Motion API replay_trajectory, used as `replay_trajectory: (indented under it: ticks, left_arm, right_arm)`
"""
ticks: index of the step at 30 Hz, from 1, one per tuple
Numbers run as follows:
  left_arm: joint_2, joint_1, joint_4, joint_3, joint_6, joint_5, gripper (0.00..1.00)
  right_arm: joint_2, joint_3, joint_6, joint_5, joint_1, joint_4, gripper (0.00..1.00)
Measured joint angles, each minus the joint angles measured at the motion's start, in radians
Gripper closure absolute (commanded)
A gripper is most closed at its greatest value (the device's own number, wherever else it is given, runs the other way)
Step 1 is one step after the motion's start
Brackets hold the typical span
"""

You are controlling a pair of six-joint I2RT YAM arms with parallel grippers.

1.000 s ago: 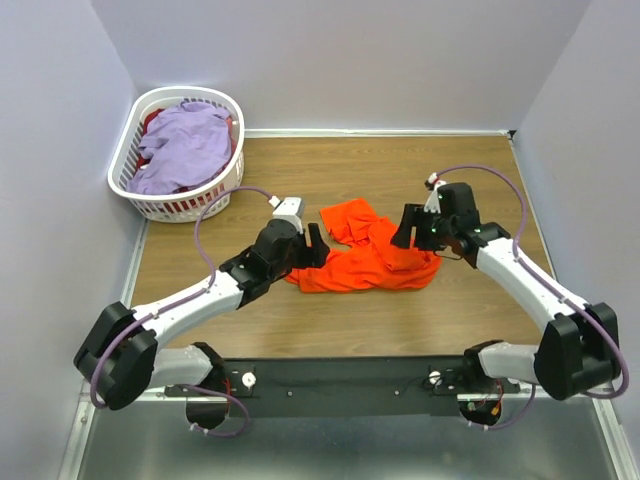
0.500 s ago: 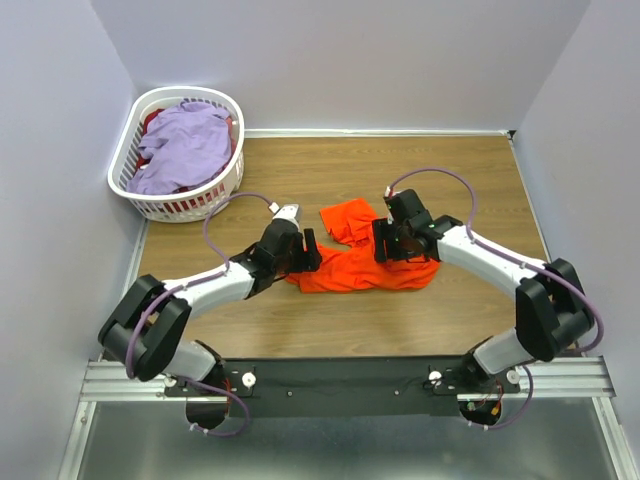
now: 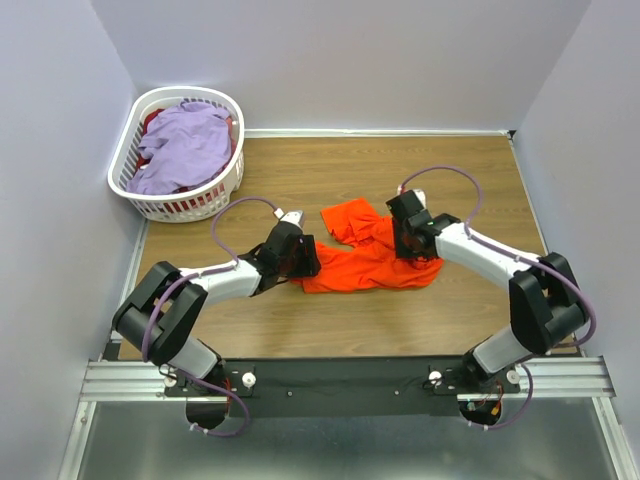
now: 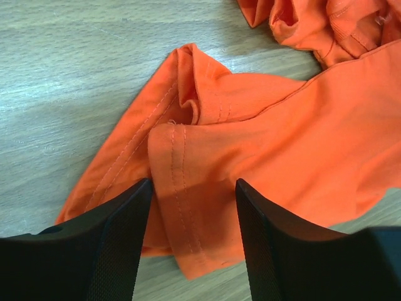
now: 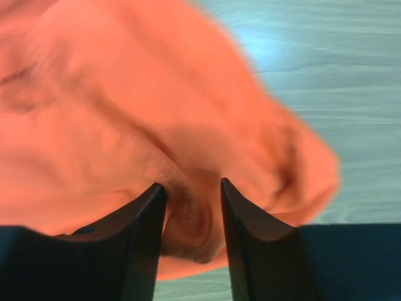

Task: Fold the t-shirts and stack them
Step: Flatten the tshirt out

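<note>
I have the orange tee [image 3: 368, 264] lying crumpled on the counter [image 3: 330, 175], about mid-way between the two arms and well apart from the basket [image 3: 128, 192] in the far left corner. The lavender tee [image 3: 185, 145] sits heaped in that basket, on top of some red cloth.

My left end effector [image 3: 303, 258] is down low at the tee's left edge. From the left wrist camera, its two fingers [image 4: 119, 244] stand apart on either side of a stitched hem [image 4: 178, 188] that lies folded over on itself. The cloth between them is flat and not pinched, so I call this one released, straddling the hem. Past the hem the tee spreads to the right in one broad smooth panel, with a bunched part at the top right of that view. Bare counter shows to the left.

My right end effector [image 3: 408, 240] is on the tee's upper right part, near where the cloth humps up. The right wrist view is blurred. Its fingers [image 5: 141, 244] sit closer together than the left ones, with a rounded bunch of orange cloth filling the gap and seeming to touch both inner faces. I cannot tell whether that bunch is actually gripped or only lying between them. Beyond it the cloth fills most of that view, and counter shows along the right side.
</note>
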Motion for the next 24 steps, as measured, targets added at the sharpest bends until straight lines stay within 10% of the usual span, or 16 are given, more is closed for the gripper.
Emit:
replay_trajectory:
  ticks: [16, 24]
  left_arm:
    - [0.005, 0.002, 0.013, 0.000, 0.002, 0.045, 0.59]
    - [0.022, 0.002, 0.036, 0.000, 0.002, 0.074, 0.93]
  right_arm:
    - [-0.111, 0.044, 0.029, 0.029, -0.242, -0.006, 0.94]
    - [-0.158, 0.047, 0.064, -0.014, -0.299, -0.006, 0.99]
